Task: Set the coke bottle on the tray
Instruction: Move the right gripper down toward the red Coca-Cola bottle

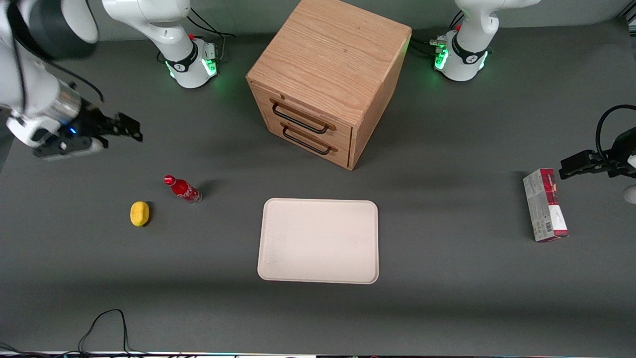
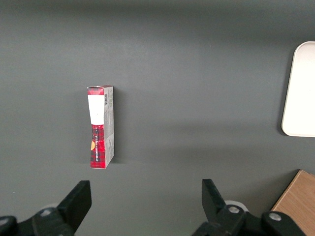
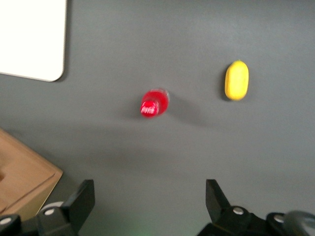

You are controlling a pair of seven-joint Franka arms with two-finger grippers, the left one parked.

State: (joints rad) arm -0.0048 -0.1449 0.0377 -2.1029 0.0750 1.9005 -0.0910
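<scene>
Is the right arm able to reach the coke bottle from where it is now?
Probably yes. The bottle stands upright on bare table, apart from the lemon beside it. The gripper hangs above the table, fingers open, with nothing between it and the bottle.

White glossy arm (image 1: 30, 74) shells, black joint bands, green-lit bases (image 1: 191, 67); black cables trailed; black claw (image 1: 121, 128), blue light seen.
</scene>
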